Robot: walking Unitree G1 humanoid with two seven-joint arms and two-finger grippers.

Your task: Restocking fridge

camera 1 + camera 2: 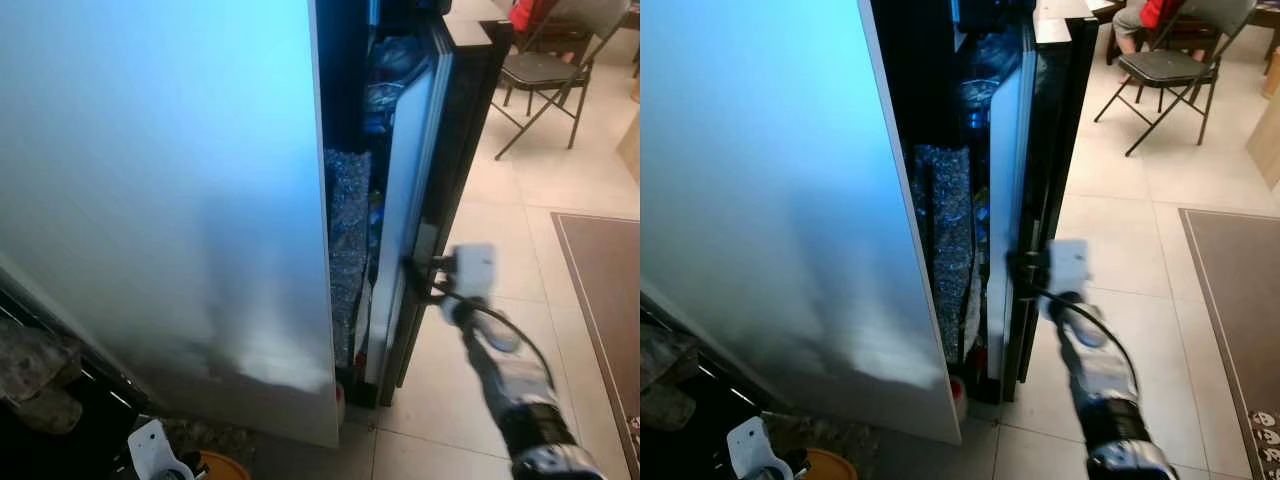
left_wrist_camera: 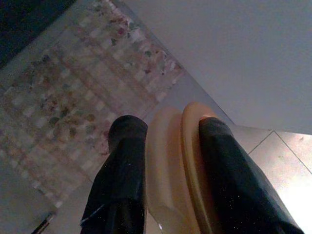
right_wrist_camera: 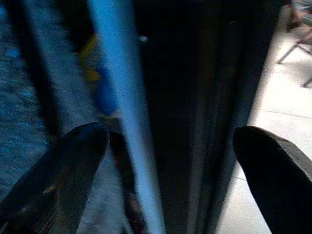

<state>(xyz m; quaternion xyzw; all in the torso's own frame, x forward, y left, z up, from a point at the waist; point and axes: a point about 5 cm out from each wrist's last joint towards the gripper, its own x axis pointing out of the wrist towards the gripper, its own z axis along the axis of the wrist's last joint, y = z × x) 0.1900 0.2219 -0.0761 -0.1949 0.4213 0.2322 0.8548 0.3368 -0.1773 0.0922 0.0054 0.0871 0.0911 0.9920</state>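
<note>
Fridge (image 1: 160, 200) close ahead, broad pale side panel taking up the left of the head views. Fridge door (image 1: 1040, 200) black, standing edge-on with a narrow dark gap between panel and door. In the gap: a crinkled silvery bag (image 1: 348, 240) upright low down, blurred packages above, too dim to name.

Right claw (image 1: 1025, 272) raised on its silver arm, at the edge of the door about halfway up. Fingers spread wide, one finger (image 3: 63, 165) on the side toward the silvery bag, the other finger (image 3: 273, 170) on the outer side over the pale tiled floor (image 1: 500, 250), door edge between them. Contact with the door not clear enough to call.

Left claw (image 2: 165, 161) low beside the base of the fridge, over a patterned floor mat (image 2: 63, 87). Clamped on an orange plate (image 2: 183, 165), held on edge between the two black fingers, rim up. In the left eye view, a curve of the same orange at the bottom edge, next to the white wrist housing.

Far right on the floor: a brown rug (image 1: 605, 290). Beyond the door: a black folding chair (image 1: 545, 75), and a seated person (image 1: 1155, 12) in red, partly cut off by the frame.
</note>
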